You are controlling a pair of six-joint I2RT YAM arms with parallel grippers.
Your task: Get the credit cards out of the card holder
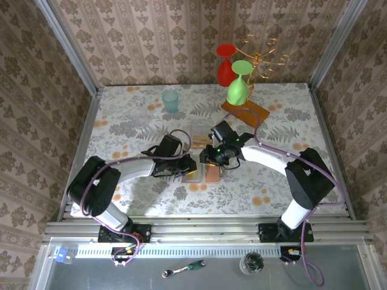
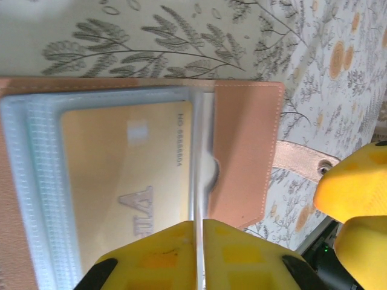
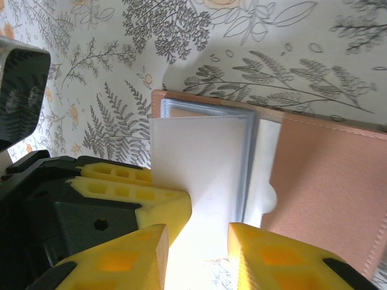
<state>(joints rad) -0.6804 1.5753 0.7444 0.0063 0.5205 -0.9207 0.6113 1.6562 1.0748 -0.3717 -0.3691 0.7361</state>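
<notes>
Top view: the left gripper (image 1: 190, 166) is sitting at the holder's (image 1: 213, 175) nine o'clock, the right gripper (image 1: 213, 161) at one.

Left wrist: jaws are pinching the sleeve (image 2: 201, 133) edge, nearly shut, card (image 2: 124, 175) lying at ten, lengthwise twelve-to-six.

Right wrist: jaws are standing part-open, empty, sleeve at twelve.

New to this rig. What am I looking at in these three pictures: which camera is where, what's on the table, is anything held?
These are two robot arms bolted at the table's near edge, each ending in a two-finger gripper with yellow fingers. One picture looks down from above and behind them. The other two come from a camera on each wrist.

On the table lies an open tan card holder, with a gold card inside a clear plastic sleeve. The left gripper is shut on that sleeve's edge. The right gripper is beside it, jaws apart, gripping nothing I can see.

Further back stand a teal cup and a rack with a red glass and a green glass.
</notes>
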